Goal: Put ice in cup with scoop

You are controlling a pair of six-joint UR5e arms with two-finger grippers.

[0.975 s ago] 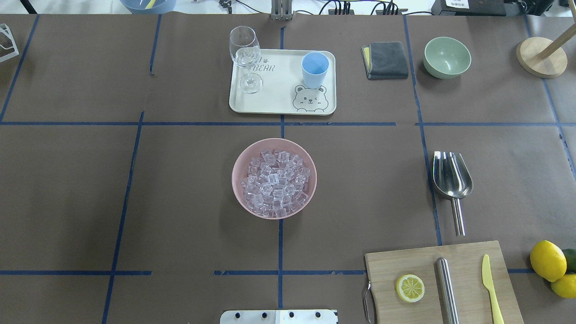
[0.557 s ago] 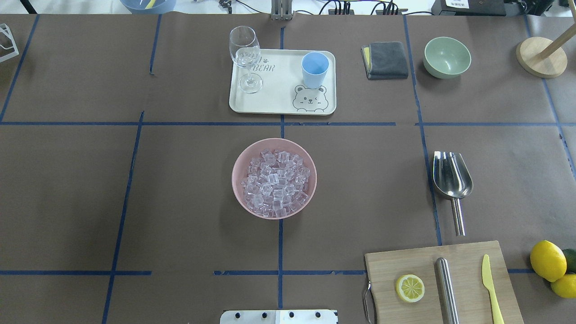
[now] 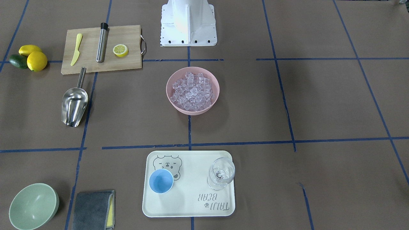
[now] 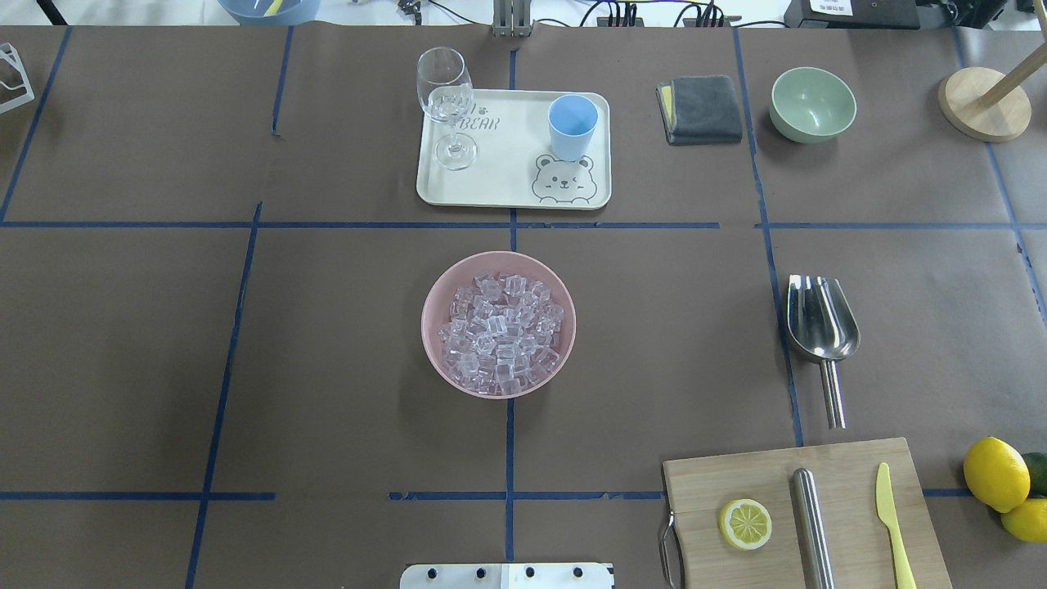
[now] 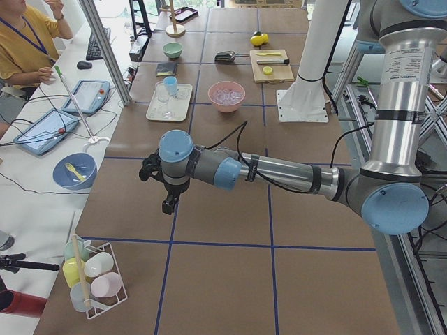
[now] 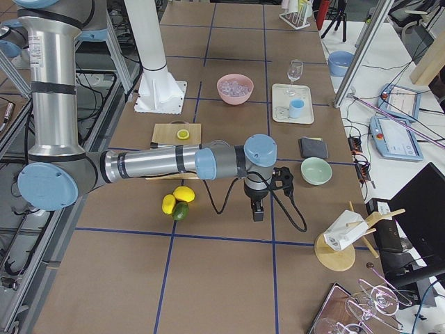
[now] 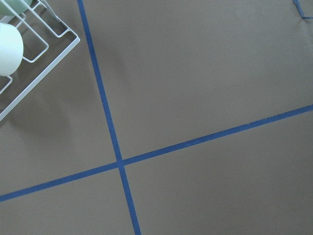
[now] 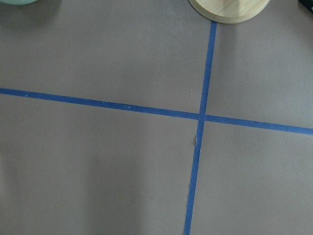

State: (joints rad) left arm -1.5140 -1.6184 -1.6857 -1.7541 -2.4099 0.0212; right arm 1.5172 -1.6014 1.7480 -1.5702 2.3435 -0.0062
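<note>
Left gripper (image 5: 168, 204) is seen only in the exterior left view, at centre left of the frame, hung fingers-down over the brown table covering. Whether its fingers are spread or pressed together cannot be told. Right gripper (image 6: 256, 213) is seen only in the exterior right view, just right of centre, pointed down at the table near the green bowl (image 6: 316, 170). Its state cannot be told either.

In the overhead view the ice (image 4: 501, 339) is heaped in a pink bowl (image 4: 426, 323) at the centre of the frame. The cup (image 4: 572, 127) is stood upright at upper centre, at the right end of a cream tray (image 4: 507, 184), just above a printed bear face. A clear goblet (image 4: 446, 90) is stood at the tray's left end, well apart from the cup. The scoop (image 4: 820, 323) is laid flat on the table at centre right, with its trough toward the top of the frame. Its rod handle is pointed down toward a wooden cutting board (image 4: 851, 470) at lower right. On that board a lemon half (image 4: 745, 523), a steel cylinder (image 4: 812, 523) and a yellow knife (image 4: 891, 523) are laid side by side. A folded grey cloth (image 4: 702, 109) is placed at upper right.
</note>
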